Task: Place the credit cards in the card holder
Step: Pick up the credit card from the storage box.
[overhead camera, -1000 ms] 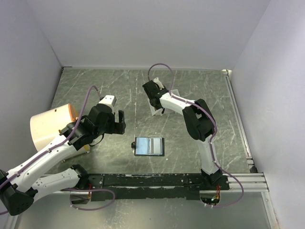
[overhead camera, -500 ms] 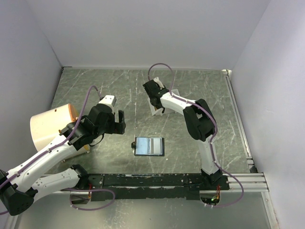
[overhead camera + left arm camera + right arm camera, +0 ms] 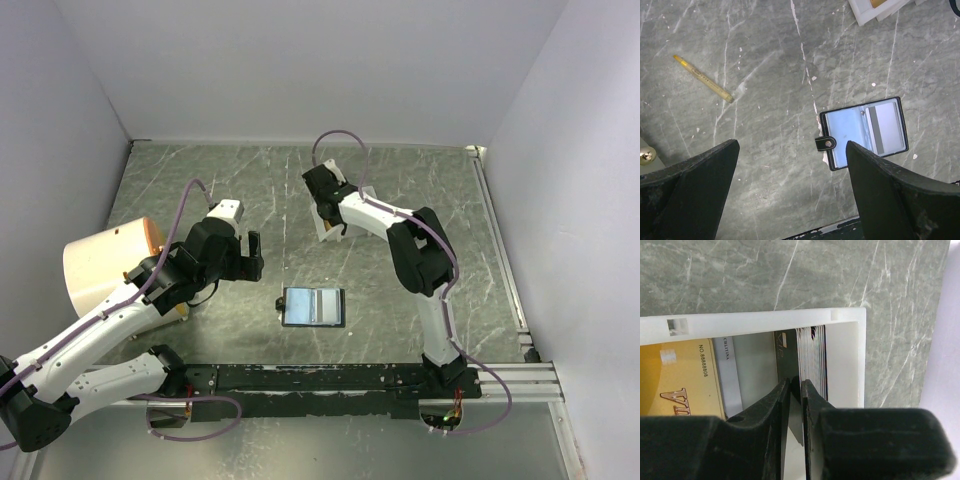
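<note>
The left arm [image 3: 92, 335] and right arm [image 3: 370, 212] have white links between bulky black joints, each trailed by a looping lilac cable [image 3: 335, 134]. The left pincer [image 3: 791, 145] and right pincer [image 3: 796, 385] have matte black, wedge-shaped fingers.

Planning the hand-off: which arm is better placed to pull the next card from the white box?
Right. The right gripper sits inside the white box, jaws pinching a card from the stack. The left gripper hangs open near the card holder, away from the box.
</note>
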### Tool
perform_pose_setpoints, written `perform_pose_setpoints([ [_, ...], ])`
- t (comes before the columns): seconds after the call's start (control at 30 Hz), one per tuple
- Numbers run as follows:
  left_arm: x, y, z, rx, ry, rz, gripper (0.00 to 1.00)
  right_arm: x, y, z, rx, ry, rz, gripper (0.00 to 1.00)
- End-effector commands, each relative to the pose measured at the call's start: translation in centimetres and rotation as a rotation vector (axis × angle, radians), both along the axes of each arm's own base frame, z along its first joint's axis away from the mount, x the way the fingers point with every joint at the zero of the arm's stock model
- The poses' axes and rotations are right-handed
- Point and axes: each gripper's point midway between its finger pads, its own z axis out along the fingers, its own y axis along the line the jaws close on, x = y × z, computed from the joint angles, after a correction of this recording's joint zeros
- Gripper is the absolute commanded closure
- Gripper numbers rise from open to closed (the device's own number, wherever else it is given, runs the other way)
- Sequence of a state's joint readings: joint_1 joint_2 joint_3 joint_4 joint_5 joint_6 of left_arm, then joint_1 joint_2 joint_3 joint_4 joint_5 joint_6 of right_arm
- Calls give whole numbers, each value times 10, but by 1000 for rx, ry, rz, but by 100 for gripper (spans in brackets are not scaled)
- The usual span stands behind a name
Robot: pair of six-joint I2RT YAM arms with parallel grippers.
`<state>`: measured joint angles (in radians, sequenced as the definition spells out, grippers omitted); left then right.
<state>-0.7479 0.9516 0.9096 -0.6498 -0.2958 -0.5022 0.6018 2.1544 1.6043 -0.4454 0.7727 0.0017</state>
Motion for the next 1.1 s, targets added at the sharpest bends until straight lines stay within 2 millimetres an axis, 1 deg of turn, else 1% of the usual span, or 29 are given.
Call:
perform_pose_setpoints([
  [0.0, 3, 5, 12, -7, -29, 28, 0, 10, -1, 30, 77, -80, -22, 85],
  [0.17, 3, 6, 13, -9, -31, 31, 0, 10, -3, 29, 103, -75, -28, 85],
  [0.33, 3, 5, 12, -7, -29, 28, 0, 10, -2, 32, 119, -80, -24, 81],
  [0.43, 3, 5, 11, -8, -27, 30, 0, 9, -2, 31, 126, -74, -20, 86],
  [0.53, 3, 5, 11, -8, -26, 31, 0, 9, -1, 28, 140, -61, -9, 100],
  [0.7, 4, 5, 10, -5, -25, 31, 0, 8, 2, 30, 165, -58, -3, 100],
  [0.83, 3, 3, 7, 1, -14, 23, 0, 5, 8, 39, 221, -58, 2, 100],
  [0.87, 3, 3, 5, 2, -7, 20, 1, 4, 10, 38, 235, -53, 7, 100],
  [0.93, 2, 1, 3, -2, -1, 12, 3, 1, 15, 54, 286, -74, 21, 100],
  [1.07, 0, -8, 0, -29, 14, -20, 7, -5, 21, 66, 352, -78, 37, 100],
])
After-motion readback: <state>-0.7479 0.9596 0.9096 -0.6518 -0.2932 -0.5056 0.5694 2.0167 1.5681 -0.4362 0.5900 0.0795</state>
